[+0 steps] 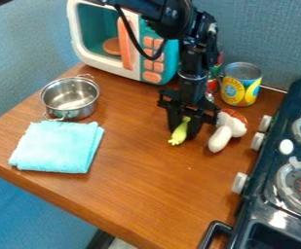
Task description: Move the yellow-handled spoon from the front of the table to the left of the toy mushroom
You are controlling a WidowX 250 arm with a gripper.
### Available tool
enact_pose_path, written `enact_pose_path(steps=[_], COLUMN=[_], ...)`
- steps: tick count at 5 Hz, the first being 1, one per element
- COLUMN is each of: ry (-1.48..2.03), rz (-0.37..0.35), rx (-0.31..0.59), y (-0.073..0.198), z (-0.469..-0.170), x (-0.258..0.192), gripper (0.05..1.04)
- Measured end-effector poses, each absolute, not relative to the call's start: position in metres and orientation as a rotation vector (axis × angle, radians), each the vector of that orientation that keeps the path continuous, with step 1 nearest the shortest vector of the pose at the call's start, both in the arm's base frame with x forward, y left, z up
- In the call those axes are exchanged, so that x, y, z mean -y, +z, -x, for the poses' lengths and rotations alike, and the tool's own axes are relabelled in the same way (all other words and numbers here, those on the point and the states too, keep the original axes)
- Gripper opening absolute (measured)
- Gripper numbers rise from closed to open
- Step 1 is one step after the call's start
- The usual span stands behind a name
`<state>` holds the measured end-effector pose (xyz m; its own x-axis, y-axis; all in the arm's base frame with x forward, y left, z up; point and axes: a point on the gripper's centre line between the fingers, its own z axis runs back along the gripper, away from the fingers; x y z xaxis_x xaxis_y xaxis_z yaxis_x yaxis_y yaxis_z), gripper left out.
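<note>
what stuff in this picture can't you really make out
Camera view:
- Gripper and green toy: the gripper hides where they might touch, so a firm hold can't be confirmed.
- Red-and-green object: mostly hidden by the arm.
- Toy microwave: cut off by the top edge, partly covered by the arm.
- Stove: cut off by the right and bottom edges.

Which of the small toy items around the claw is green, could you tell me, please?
The slim toy right at the claw is the green one; the rounded toy pieces beside it are whitish.
</note>
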<state>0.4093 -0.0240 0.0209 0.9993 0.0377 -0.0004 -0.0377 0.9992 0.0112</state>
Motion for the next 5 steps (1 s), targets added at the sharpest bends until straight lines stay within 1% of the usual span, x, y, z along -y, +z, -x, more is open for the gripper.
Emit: enact_pose_path(steps=[1, 2, 3, 4, 5], ry=[0.036, 0.060, 0.138, 0.142, 0.113], rz=[-0.007, 0.042, 0.052, -0.010, -0.093], rx=[-0.018, 0.025, 0.105, 0.132, 0.022], y=[0.021, 0.020, 0.038, 0.068, 0.090], z=[-0.407, -0.402, -0.397, -0.377, -0.336], x=[0.022, 0.024, 0.016, 0.006, -0.006], gripper=[0.864, 1.005, 1.004, 1.001, 1.001])
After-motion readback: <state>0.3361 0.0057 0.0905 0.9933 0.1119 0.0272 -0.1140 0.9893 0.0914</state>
